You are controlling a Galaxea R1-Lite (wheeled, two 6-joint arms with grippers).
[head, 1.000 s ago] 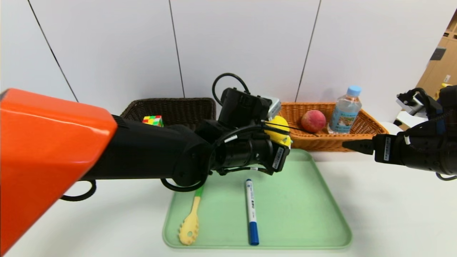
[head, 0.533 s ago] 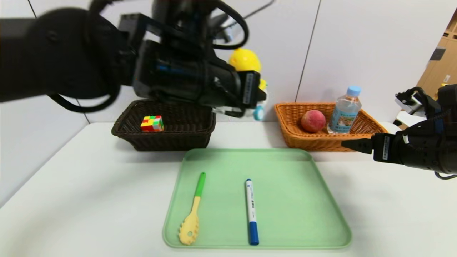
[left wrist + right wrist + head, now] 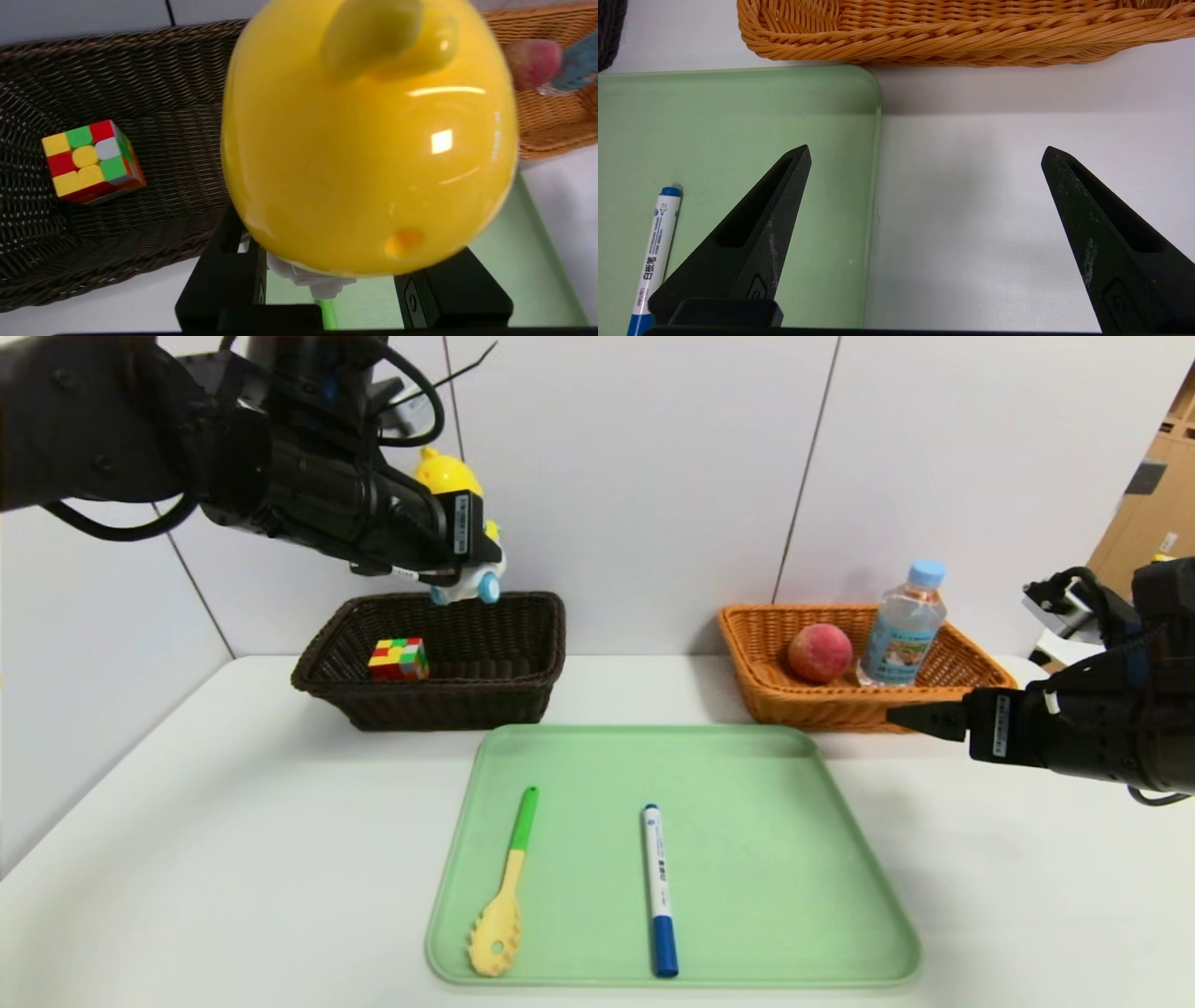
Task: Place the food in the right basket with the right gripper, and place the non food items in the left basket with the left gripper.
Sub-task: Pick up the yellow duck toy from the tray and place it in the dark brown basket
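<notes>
a pale green tray [image 3: 794, 859] lies on the white table [image 3: 233, 859], before grey wall panels [image 3: 635, 457].

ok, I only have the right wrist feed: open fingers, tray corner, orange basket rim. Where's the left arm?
Observer: The left gripper is raised above the dark brown basket, shut on the yellow duck toy.
Operator: Anything in that basket?
Observer: The puzzle cube, near its left end.
Operator: Is the food sorted?
Observer: Yes, the peach and the water bottle are both inside the orange basket.
Operator: What's left on the tray besides the marker?
Observer: The green-handled pasta spoon, lying left of the marker.
</notes>
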